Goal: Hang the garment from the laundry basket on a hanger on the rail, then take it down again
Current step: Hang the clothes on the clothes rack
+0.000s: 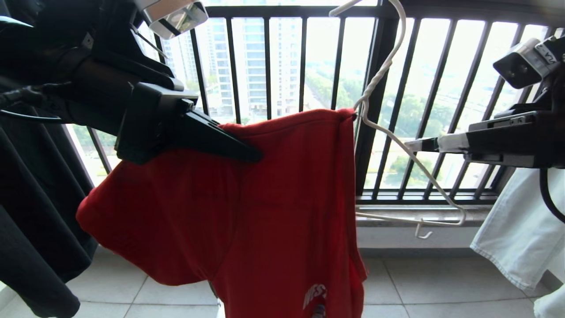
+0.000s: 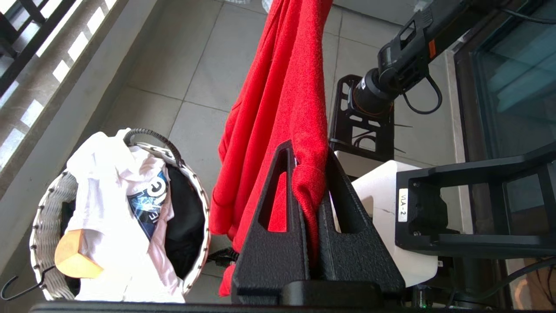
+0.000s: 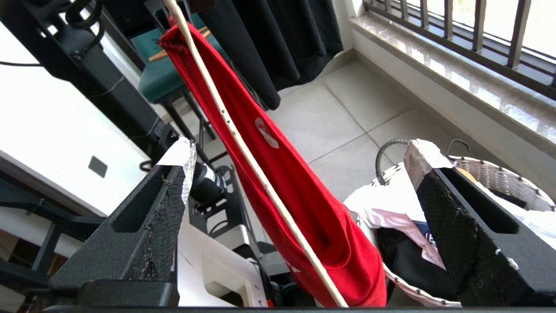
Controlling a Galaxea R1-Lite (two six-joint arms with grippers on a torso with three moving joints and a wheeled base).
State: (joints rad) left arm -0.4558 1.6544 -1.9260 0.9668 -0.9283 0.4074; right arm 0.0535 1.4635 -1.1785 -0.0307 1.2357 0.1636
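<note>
red garment [image 1: 265,185] in left gripper [image 2: 310,174], half on hanger [image 1: 388,132]

Strong daylight is entering through the window railing [image 1: 309,57], overexposing the view beyond and silhouetting its bars. The near left arm [image 1: 88,88] is reading as dark and underexposed. The floor tiles [image 2: 208,56] are appearing evenly lit, with soft shadows only. Focus is holding sharp.

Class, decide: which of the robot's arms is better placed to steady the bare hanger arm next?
Right. The right gripper stands open beside the hanger, whose wire runs between its fingers; the left gripper is shut on the red T-shirt.
</note>
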